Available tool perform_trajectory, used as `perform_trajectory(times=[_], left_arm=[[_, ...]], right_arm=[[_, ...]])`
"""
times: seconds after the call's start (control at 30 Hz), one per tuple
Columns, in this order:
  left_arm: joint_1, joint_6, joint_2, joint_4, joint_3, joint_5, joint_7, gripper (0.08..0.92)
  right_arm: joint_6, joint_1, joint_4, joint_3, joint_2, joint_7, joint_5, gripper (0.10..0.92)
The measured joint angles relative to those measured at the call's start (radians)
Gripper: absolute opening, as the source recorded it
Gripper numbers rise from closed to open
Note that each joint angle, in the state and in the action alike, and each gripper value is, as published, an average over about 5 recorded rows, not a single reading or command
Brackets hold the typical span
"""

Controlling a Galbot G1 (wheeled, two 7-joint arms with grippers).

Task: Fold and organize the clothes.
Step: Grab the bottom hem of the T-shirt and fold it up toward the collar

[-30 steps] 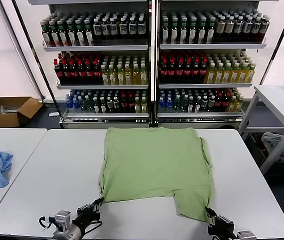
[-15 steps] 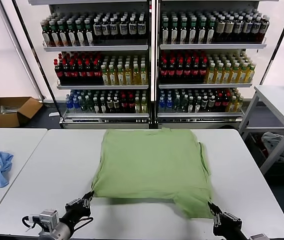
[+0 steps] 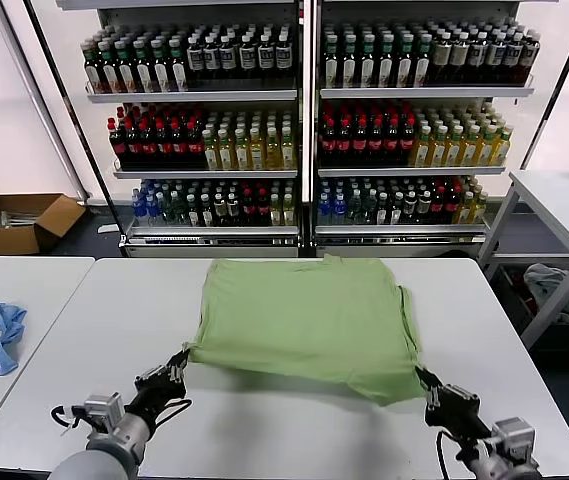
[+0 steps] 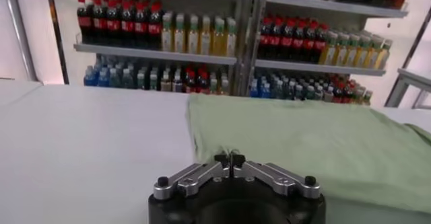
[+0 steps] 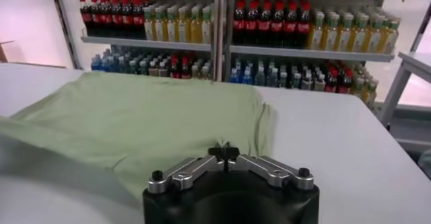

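Head view: shirt (image 3: 309, 325) lies mid-counter (image 3: 84, 350), near hem lifted; left gripper (image 3: 176, 366) and right gripper (image 3: 427, 388) are clenched on its near corners. Left wrist view: jaws pinched on hem. Right wrist view: same. Both corners should be carried forward level, evenly, hem kept taut.

No readable text on the bottles (image 3: 204, 145) or any other surface.

Shirt (image 3: 309, 320): print, collar and buttons hidden, plain side up. Bottles (image 3: 204, 58): labels too small to read. Cardboard box (image 3: 9, 222): cut off by left edge.
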Motion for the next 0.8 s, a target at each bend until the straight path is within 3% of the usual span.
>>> perform_trajectory(times=[0.4, 0.8], left_arm=[[-0.194, 0.060, -0.061, 0.132, 0.107, 0.050, -0.036, 0.084], [-0.282, 0.090, -0.092, 0.204, 0.156, 0.092, -0.054, 0.084]], right_arm=[[-0.015, 0.321, -0.224, -0.185, 0.013, -0.060, -0.037, 0.106], [0.009, 0.505, -0.399, -0.314, 0.054, -0.111, -0.086, 0.106]])
